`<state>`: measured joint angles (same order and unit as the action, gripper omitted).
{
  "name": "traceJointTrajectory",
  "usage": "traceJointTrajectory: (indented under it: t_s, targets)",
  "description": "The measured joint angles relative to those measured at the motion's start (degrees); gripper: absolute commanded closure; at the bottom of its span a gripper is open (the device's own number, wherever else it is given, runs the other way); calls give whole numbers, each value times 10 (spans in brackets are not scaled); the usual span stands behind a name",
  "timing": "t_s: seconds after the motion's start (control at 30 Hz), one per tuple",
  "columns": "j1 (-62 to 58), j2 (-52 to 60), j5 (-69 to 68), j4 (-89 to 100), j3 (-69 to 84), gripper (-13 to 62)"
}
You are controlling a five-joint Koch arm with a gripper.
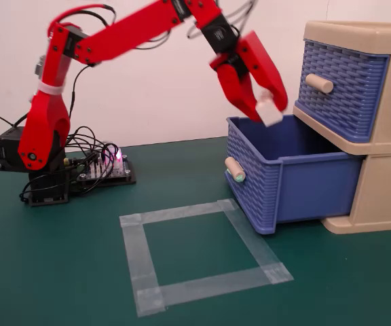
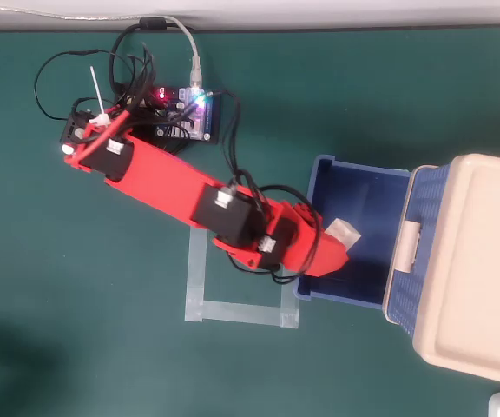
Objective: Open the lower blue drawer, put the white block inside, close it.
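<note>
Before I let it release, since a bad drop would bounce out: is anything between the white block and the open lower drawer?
Nothing visible. The pincer holds the white block above the lower blue drawer, which is pulled out and looks empty in the overhead view.
</note>
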<state>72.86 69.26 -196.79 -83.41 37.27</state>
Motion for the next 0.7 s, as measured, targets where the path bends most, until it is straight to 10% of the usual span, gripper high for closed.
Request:
traceJointTrajectory:
  t_s: [0.17, 0.7]
  targets:
    - [0, -16, 0, 0, 0, 157]
    - [0, 119, 163, -267, 43, 154]
